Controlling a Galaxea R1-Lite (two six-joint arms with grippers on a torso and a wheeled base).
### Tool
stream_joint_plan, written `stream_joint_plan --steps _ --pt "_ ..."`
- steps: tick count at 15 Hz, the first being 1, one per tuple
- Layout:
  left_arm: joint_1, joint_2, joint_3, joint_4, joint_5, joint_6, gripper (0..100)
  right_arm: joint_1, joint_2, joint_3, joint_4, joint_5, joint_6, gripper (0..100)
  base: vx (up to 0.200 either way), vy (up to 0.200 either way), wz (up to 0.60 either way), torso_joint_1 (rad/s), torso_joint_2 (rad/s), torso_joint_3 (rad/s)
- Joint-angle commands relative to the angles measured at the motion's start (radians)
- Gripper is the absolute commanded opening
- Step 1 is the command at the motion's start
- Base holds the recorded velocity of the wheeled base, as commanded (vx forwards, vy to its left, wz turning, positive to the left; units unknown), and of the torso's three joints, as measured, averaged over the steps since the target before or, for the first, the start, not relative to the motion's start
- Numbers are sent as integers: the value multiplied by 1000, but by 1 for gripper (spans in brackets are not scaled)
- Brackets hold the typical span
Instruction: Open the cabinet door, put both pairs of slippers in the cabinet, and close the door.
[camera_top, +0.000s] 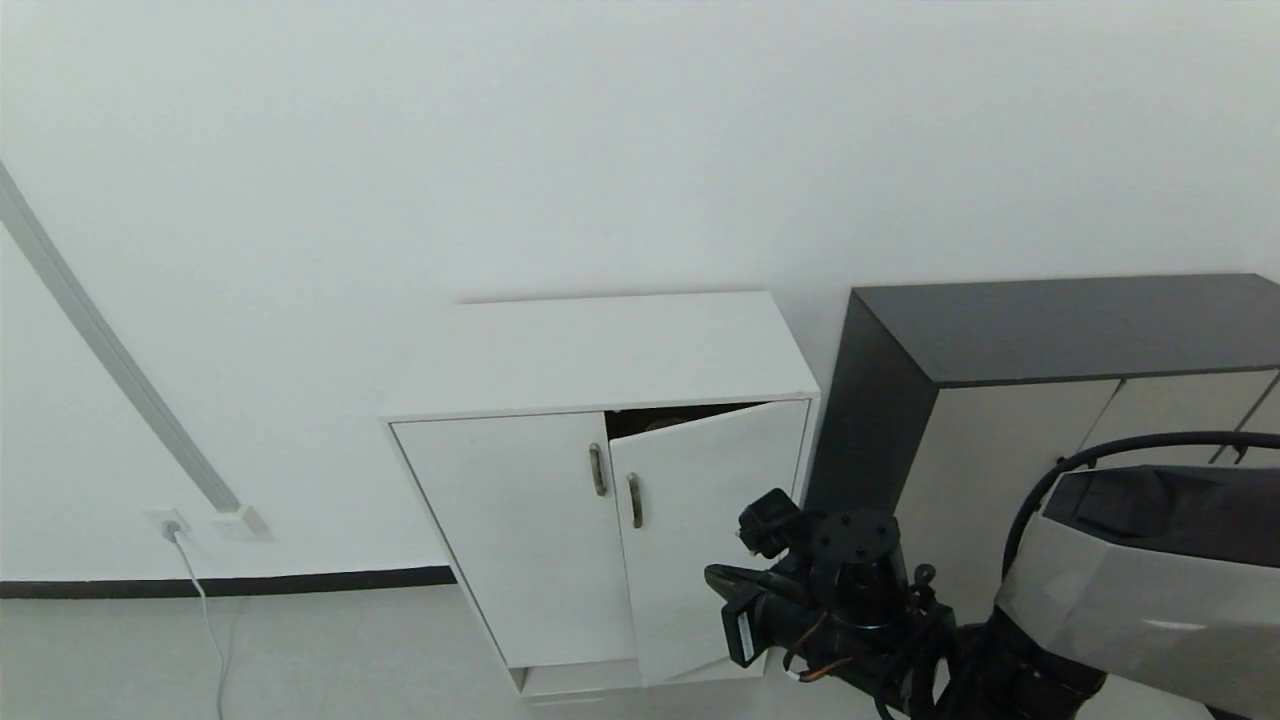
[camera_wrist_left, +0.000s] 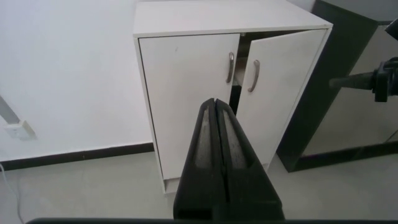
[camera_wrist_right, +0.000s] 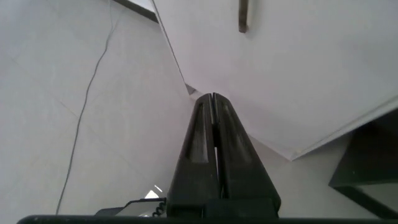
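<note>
Against the wall (camera_top: 640, 150), on the floor (camera_top: 300, 650), I log the following.

1. White cabinet (camera_top: 600, 350), two doors. The left door (camera_top: 510, 530) sits flush. The right door (camera_top: 710, 520) is ajar, with a dark gap showing behind its top edge; I cannot make out what is inside. Each door has a vertical metal handle (camera_top: 598, 470) next to the centre seam.

2. Dark cabinet (camera_top: 1050, 330), just beside the white one on the robot's right.

3. Right gripper (camera_top: 715, 577), low in front of the ajar door. The head view gives me its side. The right wrist view shows what that one does not: the fingers (camera_wrist_right: 202, 137) are pressed together, holding nothing, with their tip near the door's bottom edge. I cannot tell whether they touch it.

4. Left gripper (camera_wrist_left: 214, 102), fingers flat against each other and empty, held well back from the cabinet and aimed at the seam. The left wrist view takes in both doors, with the right arm farther off.

5. Wall socket (camera_top: 168, 523) with a white cable (camera_top: 205, 610) trailing to the floor, well to the left of the cabinet. The cable also appears in the right wrist view.
</note>
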Motion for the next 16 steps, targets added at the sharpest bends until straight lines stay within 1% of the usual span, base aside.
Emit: stream_joint_plan --steps 1,8,12,16 --pt "0 1 1 0 0 0 0 2 5 4 0 0 -1 0 200 0 0 17 7 -7" --pt "0 1 1 -2 0 -1 0 2 25 7 -17 0 -6 0 200 0 0 6 2 3" --pt "0 1 1 -2 0 -1 0 2 37 -4 -15 -1 -6 0 0 0 0 0 0 0" --pt "0 1 -1 -2 0 -1 0 -17 66 -78 0 -4 -4 0 0 0 0 0 0 0"
